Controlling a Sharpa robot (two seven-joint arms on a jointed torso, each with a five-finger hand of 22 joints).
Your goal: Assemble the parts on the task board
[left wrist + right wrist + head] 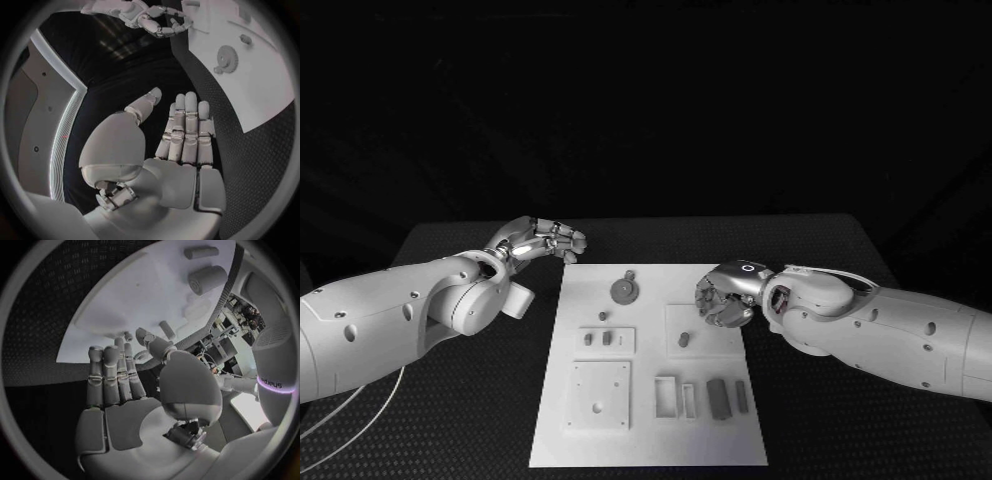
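1. The left robot hand (542, 240) is hovering released, fingers partly curled and holding nothing, just beside the task board (733, 420) on the worktop (459, 240).
2. The right robot hand (728, 295) is hanging released over the board's edge, near the round part (626, 290).

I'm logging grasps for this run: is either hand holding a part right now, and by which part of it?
Neither. The left hand and the right hand both have bent fingers with nothing in them; the parts lie on the task board.
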